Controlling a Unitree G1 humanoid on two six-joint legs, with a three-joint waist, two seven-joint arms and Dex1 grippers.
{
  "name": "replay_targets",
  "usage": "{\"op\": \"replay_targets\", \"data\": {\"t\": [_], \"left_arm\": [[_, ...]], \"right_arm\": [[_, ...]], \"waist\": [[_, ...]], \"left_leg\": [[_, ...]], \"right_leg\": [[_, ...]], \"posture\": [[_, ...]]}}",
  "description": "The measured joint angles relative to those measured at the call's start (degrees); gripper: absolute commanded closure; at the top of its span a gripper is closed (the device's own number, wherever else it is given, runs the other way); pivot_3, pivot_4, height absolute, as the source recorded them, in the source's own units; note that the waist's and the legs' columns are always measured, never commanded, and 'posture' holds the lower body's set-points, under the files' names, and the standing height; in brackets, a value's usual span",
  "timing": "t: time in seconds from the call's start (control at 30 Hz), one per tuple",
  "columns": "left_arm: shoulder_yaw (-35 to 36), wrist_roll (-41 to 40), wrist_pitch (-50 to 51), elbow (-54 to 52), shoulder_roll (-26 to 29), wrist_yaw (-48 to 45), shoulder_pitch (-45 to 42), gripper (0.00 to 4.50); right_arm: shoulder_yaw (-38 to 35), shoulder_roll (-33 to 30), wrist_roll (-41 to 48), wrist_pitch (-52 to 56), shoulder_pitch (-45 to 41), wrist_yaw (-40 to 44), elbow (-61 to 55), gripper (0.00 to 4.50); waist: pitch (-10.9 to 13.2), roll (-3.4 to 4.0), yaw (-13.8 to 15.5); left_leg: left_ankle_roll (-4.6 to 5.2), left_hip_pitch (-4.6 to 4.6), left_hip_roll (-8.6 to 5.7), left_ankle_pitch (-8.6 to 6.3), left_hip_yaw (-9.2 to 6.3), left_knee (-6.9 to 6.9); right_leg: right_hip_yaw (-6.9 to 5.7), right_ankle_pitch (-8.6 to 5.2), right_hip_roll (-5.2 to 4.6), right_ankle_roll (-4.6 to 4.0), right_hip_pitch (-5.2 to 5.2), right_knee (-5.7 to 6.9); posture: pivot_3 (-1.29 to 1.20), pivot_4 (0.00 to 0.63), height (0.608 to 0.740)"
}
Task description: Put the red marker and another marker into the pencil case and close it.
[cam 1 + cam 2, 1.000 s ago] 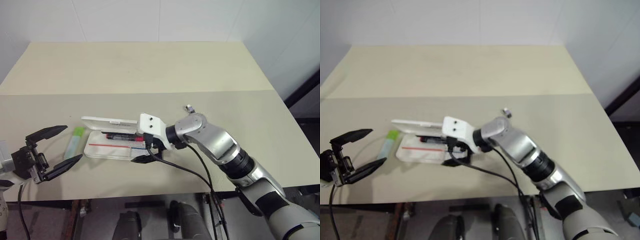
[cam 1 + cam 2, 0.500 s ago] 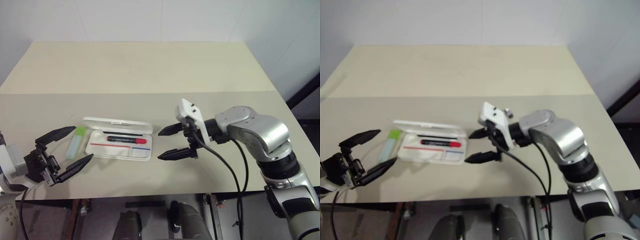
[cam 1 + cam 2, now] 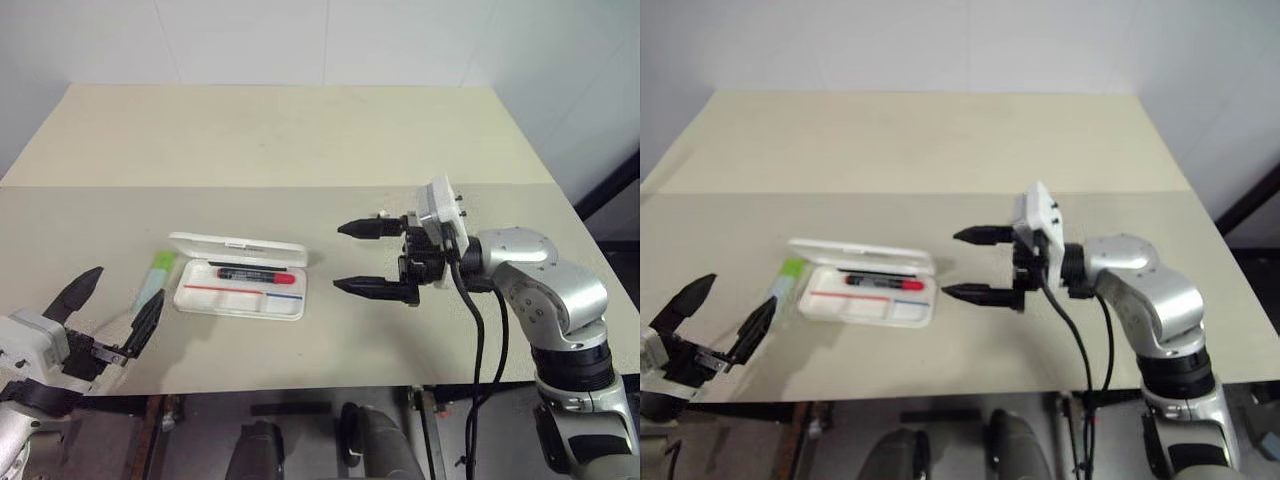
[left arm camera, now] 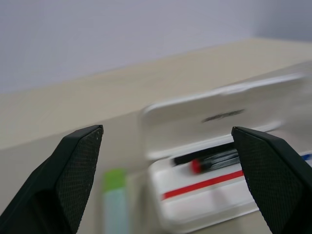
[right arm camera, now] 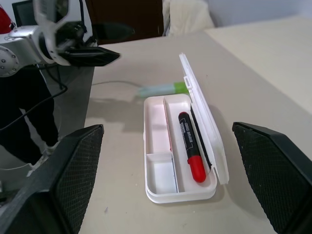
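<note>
Pencil case (image 3: 240, 280) sits left of centre on the table (image 3: 300, 140), lid propped open on the far side, so the tray is ready to receive. One red marker (image 3: 250, 272) lies inside it, in the far compartment along the hinge. One green highlighter (image 3: 152, 278) lies on the table just beside the case's left end, not yet in. Left gripper (image 3: 112, 308) hovers near the highlighter, jaws spread and empty; judged next pick. Right gripper (image 3: 368, 258) hangs to the right of the case, well apart from it, fingers wide and empty, pointing left. Count: one case, two markers.
</note>
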Motion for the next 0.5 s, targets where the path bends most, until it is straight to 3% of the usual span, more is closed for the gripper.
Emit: {"op": "replay_targets", "data": {"t": [0.23, 0.5], "left_arm": [[-2.1, 5.1, 5.5, -1.5, -2.8, 9.3, 0.9, 0.00], [-3.8, 6.3, 11.2, 0.0, -2.9, 13.7, -2.0, 0.00]], "right_arm": [[-0.9, -2.1, 0.2, -12.8, 7.6, 7.8, -0.7, 0.03], [-2.9, 0.0, 3.5, -15.7, 10.8, 6.0, -2.5, 0.03]], "waist": [[0.0, -0.02, 0.0], [0.0, -0.01, 0.0]], "left_leg": [[0.00, 0.02, 0.02, 0.00, 0.00, 0.02], [-0.03, 0.56, 0.06, -0.02, -0.09, -0.05]], "right_leg": [[-0.02, 0.00, 0.04, 0.00, 0.03, 0.00], [0.00, -0.04, 0.06, -0.08, 0.51, -0.09]], "posture": [[0.00, 0.150, 0.740], [0.00, 0.150, 0.740]]}}
